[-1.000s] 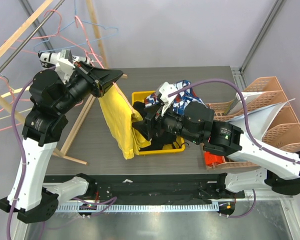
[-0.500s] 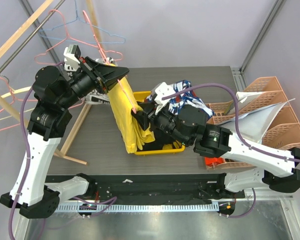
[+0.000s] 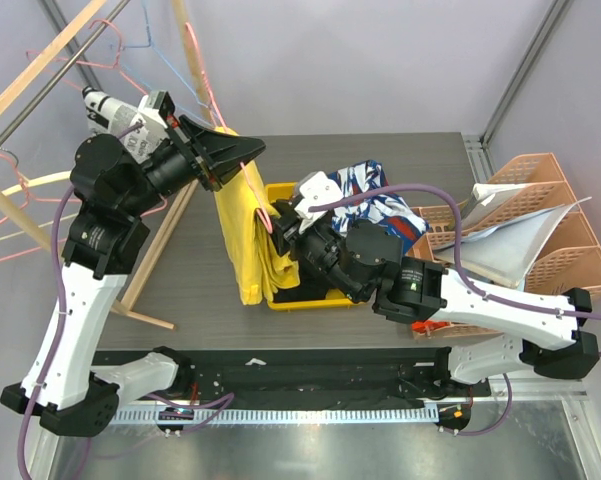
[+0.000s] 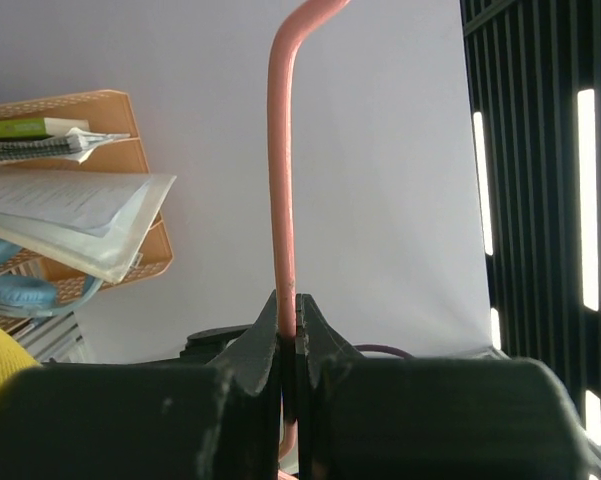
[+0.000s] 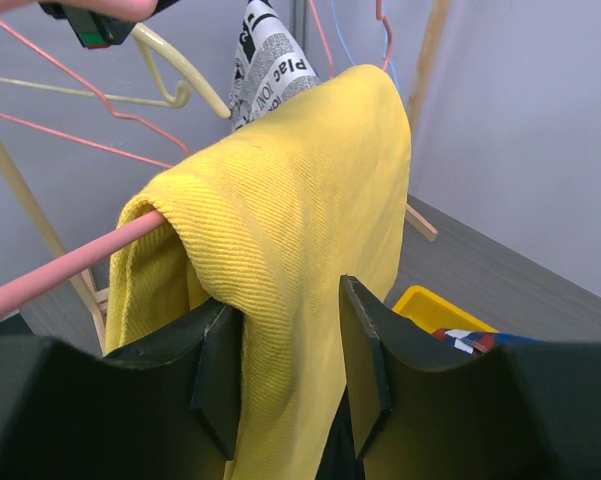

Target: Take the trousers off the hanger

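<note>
Yellow trousers [image 3: 245, 240] hang folded over the bar of a pink hanger [image 4: 280, 180], above the table's left-middle. My left gripper [image 3: 242, 152] holds the hanger up, its jaws shut on the pink wire [image 4: 289, 305]. My right gripper [image 3: 277, 228] comes at the trousers from the right. In the right wrist view the yellow cloth [image 5: 300, 190] drapes over the pink bar [image 5: 70, 268], and a bunched fold of it sits between the two fingers of my right gripper [image 5: 285, 360], not yet gripped.
A yellow bin [image 3: 320, 300] holding patterned clothes [image 3: 365, 185] stands under and behind the right arm. Orange file racks [image 3: 540, 220] with papers stand at the right. A wooden clothes rack [image 3: 160, 240] with several wire hangers [image 3: 130, 60] fills the left.
The left arm lifted and turned the hanger, swinging the trousers. The right gripper moved left onto the trousers and its jaws narrowed around the cloth.
</note>
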Tool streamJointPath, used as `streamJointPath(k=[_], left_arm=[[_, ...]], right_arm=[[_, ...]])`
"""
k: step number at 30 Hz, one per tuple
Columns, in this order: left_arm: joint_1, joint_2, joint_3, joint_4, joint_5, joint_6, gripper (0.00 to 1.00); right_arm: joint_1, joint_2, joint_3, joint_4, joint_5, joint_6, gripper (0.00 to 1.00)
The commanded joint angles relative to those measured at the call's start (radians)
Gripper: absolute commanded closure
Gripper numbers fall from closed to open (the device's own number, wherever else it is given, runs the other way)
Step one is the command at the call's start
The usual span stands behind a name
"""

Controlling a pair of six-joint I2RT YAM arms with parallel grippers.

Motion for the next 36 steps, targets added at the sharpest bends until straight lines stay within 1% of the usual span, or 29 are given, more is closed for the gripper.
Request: streamJointPath(k=[1,2,4,5,6,7,8,9,11,14,15,16,17,18,19,20,21,23,25,26,28,29,31,32,33,34,36], left_arm=[[0.004,-0.053,-0.008,0.261,0.049,-0.055,1.0],[0.004,-0.054,-0.013,0.269,0.052,-0.062,1.0],[0.005,-0.058,-0.01,0.272,0.057,-0.068,1.0],[0.004,-0.059,-0.011,0.279,0.059,-0.077,1.0],[0.005,-0.062,-0.016,0.289,0.06,-0.082,1.0],[0.005,-0.064,-0.016,0.293,0.062,-0.086,1.0],[0.004,-0.068,-0.019,0.299,0.062,-0.094,1.0],[0.004,-0.07,-0.023,0.307,0.06,-0.095,1.0],[0.004,-0.085,-0.03,0.31,0.057,-0.098,1.0],[0.004,-0.102,-0.008,0.185,0.056,-0.031,1.0],[0.004,-0.107,-0.004,0.115,0.057,0.03,1.0],[0.004,-0.11,-0.005,0.083,0.063,0.055,1.0],[0.005,-0.122,-0.003,0.033,0.057,0.09,1.0],[0.004,-0.13,-0.003,-0.018,0.039,0.152,1.0],[0.004,-0.14,-0.016,-0.103,-0.001,0.185,1.0],[0.004,-0.148,-0.025,-0.137,-0.021,0.211,1.0],[0.005,-0.163,-0.037,-0.164,-0.039,0.234,1.0],[0.004,-0.18,-0.08,-0.237,-0.117,0.291,1.0],[0.004,-0.202,-0.088,-0.353,-0.194,0.355,1.0],[0.004,-0.205,-0.094,-0.397,-0.255,0.378,1.0],[0.004,-0.19,-0.079,-0.495,-0.32,0.436,1.0],[0.004,-0.177,-0.051,-0.573,-0.34,0.46,1.0],[0.005,-0.13,-0.013,-0.653,-0.357,0.5,1.0],[0.004,-0.116,0.013,-0.69,-0.362,0.541,1.0],[0.004,-0.096,0.024,-0.698,-0.36,0.564,1.0],[0.004,-0.091,0.029,-0.702,-0.356,0.592,1.0],[0.004,-0.084,0.038,-0.695,-0.328,0.624,1.0]], right_arm=[[0.004,-0.018,-0.024,0.17,0.071,-0.047,0.57],[0.004,-0.007,-0.022,0.2,0.072,-0.053,0.58],[0.004,0.015,-0.012,0.237,0.072,-0.068,0.65],[0.004,0.028,-0.016,0.294,0.077,-0.077,0.68],[0.004,0.031,-0.04,0.332,0.082,-0.091,0.74],[0.003,0.035,-0.056,0.375,0.089,-0.1,0.78],[0.004,0.044,-0.068,0.455,0.112,-0.107,0.86],[0.004,0.051,-0.074,0.48,0.126,-0.131,0.99],[0.004,0.062,-0.058,0.5,0.147,-0.14,0.99],[0.004,0.062,0.04,0.482,0.175,-0.13,0.99],[0.004,0.073,0.071,0.469,0.202,-0.137,0.99],[0.004,0.076,0.103,0.452,0.206,-0.137,0.99],[0.004,0.081,0.17,0.42,0.207,-0.139,0.99],[0.006,0.087,0.206,0.403,0.21,-0.145,0.99],[0.009,0.099,0.241,0.388,0.215,-0.153,0.99],[0.01,0.108,0.314,0.36,0.218,-0.162,0.99],[0.01,0.117,0.352,0.345,0.223,-0.171,0.99],[0.021,0.142,0.442,0.33,0.243,-0.209,0.99],[0.036,0.162,0.494,0.331,0.256,-0.258,0.99],[0.05,0.168,0.549,0.33,0.256,-0.271,0.99],[0.062,0.18,0.603,0.319,0.249,-0.285,0.99],[0.076,0.197,0.663,0.314,0.243,-0.3,0.99],[0.088,0.226,0.741,0.275,0.215,-0.311,0.99],[0.095,0.257,0.83,0.255,0.201,-0.309,0.99],[0.101,0.272,0.872,0.236,0.189,-0.312,0.99],[0.105,0.287,0.952,0.227,0.168,-0.312,0.99],[0.11,0.334,1.027,0.225,0.155,-0.332,0.99]])
